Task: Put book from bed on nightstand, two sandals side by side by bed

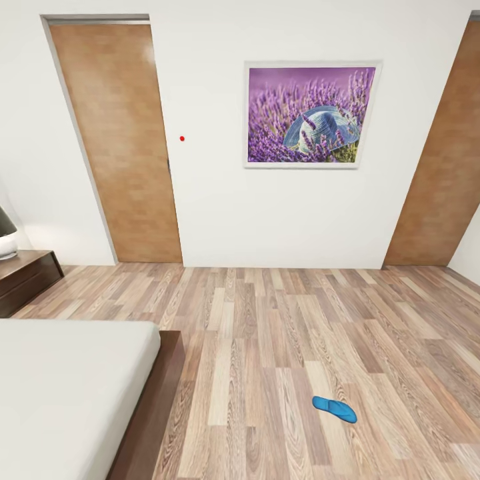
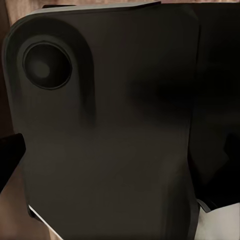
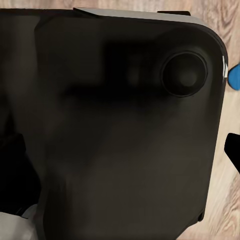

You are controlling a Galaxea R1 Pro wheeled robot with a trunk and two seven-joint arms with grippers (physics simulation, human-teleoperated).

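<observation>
one sandal (image 1: 334, 409) lies on open floor (image 1: 280, 333), right of the bed (image 1: 67, 393).

Your head camera looks forward and down across the wood floor (image 1: 280, 347) toward the far wall (image 1: 213, 200). Both wrist cameras sit tight against a dark robot housing (image 2: 110, 135); the floor at their edges is the ground all three share.
</observation>
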